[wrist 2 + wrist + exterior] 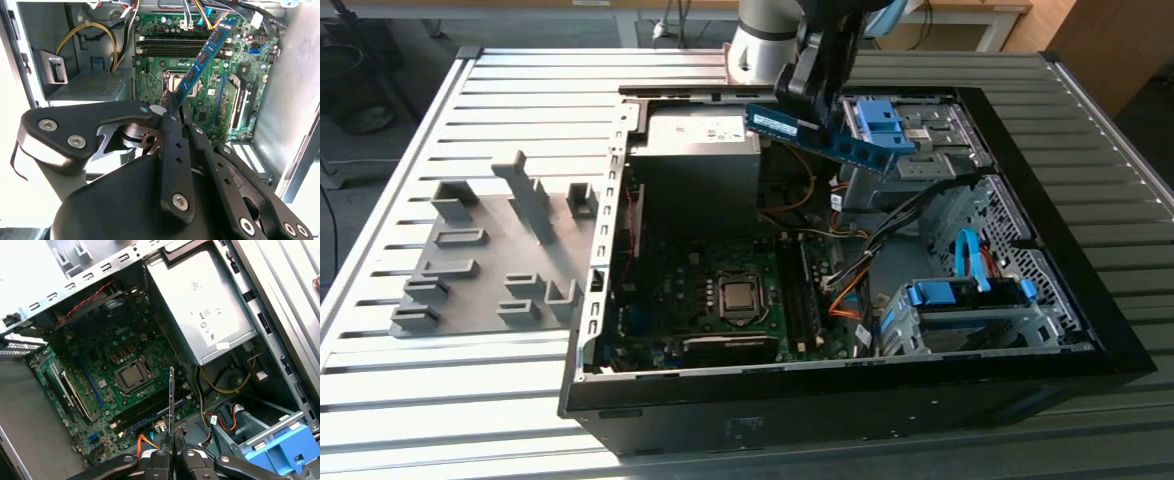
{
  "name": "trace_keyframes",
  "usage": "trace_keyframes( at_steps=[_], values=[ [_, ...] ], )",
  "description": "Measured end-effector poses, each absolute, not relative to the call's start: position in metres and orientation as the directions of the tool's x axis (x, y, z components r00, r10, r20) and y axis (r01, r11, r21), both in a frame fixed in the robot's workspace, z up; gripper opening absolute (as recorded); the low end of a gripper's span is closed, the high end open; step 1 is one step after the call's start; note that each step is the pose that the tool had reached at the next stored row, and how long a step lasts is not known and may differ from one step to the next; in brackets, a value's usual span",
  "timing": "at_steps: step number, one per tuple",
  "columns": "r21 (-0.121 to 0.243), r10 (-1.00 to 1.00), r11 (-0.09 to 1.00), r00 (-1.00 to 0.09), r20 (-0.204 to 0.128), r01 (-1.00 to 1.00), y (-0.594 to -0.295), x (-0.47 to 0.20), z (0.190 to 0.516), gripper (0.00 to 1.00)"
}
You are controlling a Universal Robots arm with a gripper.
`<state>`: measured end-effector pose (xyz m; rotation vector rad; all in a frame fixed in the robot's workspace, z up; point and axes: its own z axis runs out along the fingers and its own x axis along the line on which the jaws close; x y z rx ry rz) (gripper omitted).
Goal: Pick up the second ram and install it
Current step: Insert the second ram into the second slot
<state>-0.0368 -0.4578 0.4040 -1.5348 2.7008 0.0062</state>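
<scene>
Your black pincer (175,107) is closed on the long, thin blue-green circuit-board stick (834,140), carried above the open black computer case (1067,300). Carrying step; you must line it up with the memory slots (170,47).

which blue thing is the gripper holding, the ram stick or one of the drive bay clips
The ram stick: the gripper is shut on it, holding it in the air above the open case. The blue drive bay clips sit fixed on their cages.

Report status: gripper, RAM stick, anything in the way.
Gripper shut on long blue-green RAM stick, held above open black computer case. Stick not seated; green motherboard below. Orange cables lie near slots.
</scene>
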Motion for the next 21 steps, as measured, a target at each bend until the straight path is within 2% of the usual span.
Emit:
trace_keyframes(
  at_steps=[21],
  values=[
    [-0.014,-0.644,0.765,-0.764,-0.033,-0.644,-0.4576,-0.0368,0.4001,0.14]
  ],
)
